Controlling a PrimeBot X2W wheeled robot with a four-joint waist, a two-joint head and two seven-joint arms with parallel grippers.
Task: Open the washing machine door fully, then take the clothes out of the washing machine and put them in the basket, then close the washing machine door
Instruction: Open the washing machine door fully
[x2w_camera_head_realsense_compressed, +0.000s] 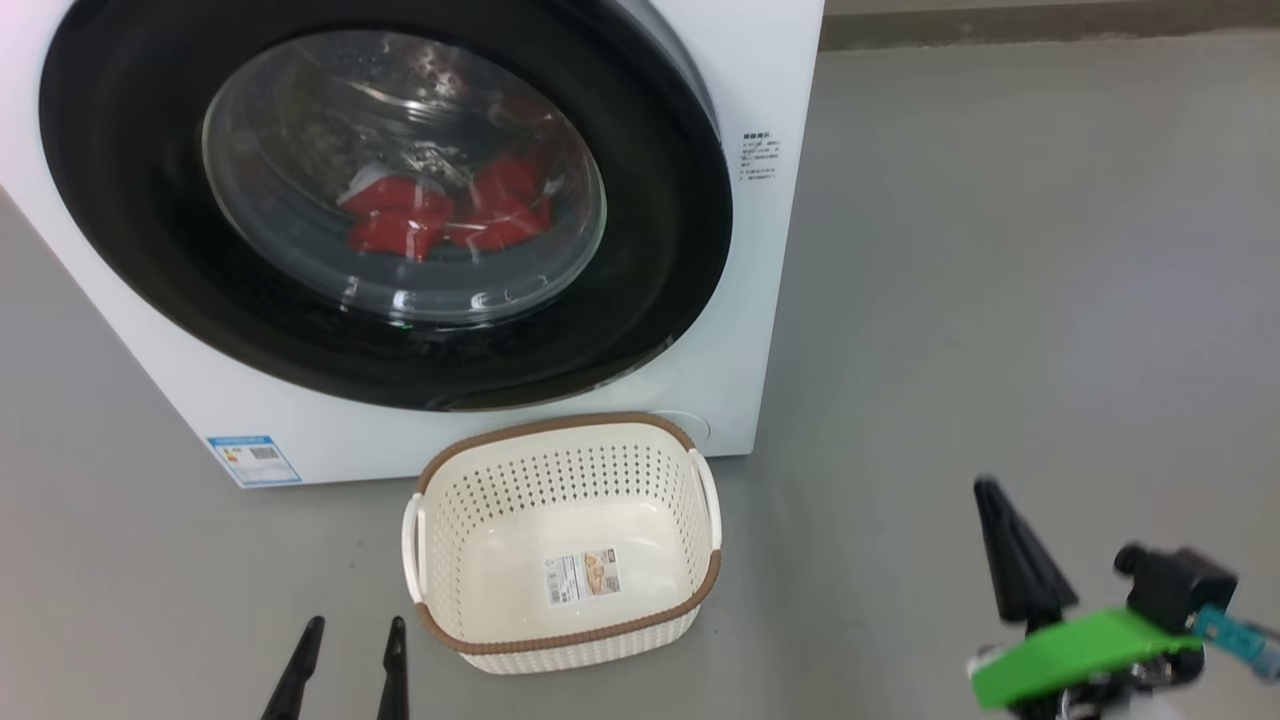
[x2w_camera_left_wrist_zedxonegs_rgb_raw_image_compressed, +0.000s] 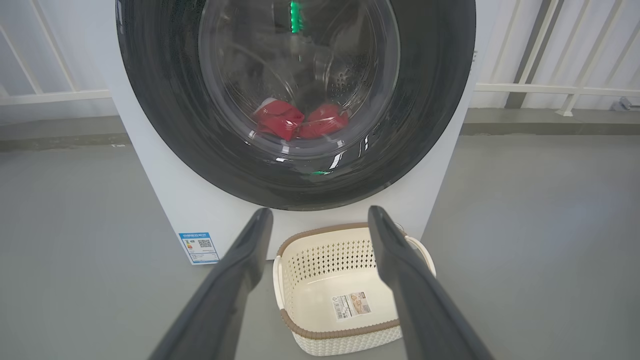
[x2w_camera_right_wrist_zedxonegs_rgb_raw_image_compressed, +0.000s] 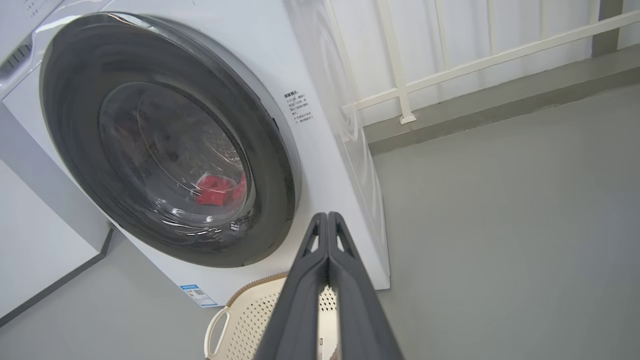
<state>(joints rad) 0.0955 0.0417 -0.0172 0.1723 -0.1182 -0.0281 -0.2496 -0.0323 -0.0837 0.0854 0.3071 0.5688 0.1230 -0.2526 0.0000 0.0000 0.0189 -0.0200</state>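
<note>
The white washing machine (x2w_camera_head_realsense_compressed: 760, 330) stands ahead with its black-rimmed round door (x2w_camera_head_realsense_compressed: 150, 230) closed flat against its front. Red clothes (x2w_camera_head_realsense_compressed: 440, 215) lie in the drum behind the glass, also seen as red clothes (x2w_camera_left_wrist_zedxonegs_rgb_raw_image_compressed: 297, 120) in the left wrist view. The cream basket (x2w_camera_head_realsense_compressed: 560, 610) sits empty on the floor just in front of the machine. My left gripper (x2w_camera_head_realsense_compressed: 350, 632) is open, low and left of the basket, holding nothing. My right gripper (x2w_camera_head_realsense_compressed: 985, 490) is shut on nothing, out to the right of the basket; its pressed-together fingers (x2w_camera_right_wrist_zedxonegs_rgb_raw_image_compressed: 327, 250) point toward the machine's right front corner.
Grey floor (x2w_camera_head_realsense_compressed: 1000, 300) spreads wide to the right of the machine. A white railing (x2w_camera_right_wrist_zedxonegs_rgb_raw_image_compressed: 450, 65) and a low kerb run along the wall behind. A blue label sticker (x2w_camera_head_realsense_compressed: 252, 460) marks the machine's lower left front.
</note>
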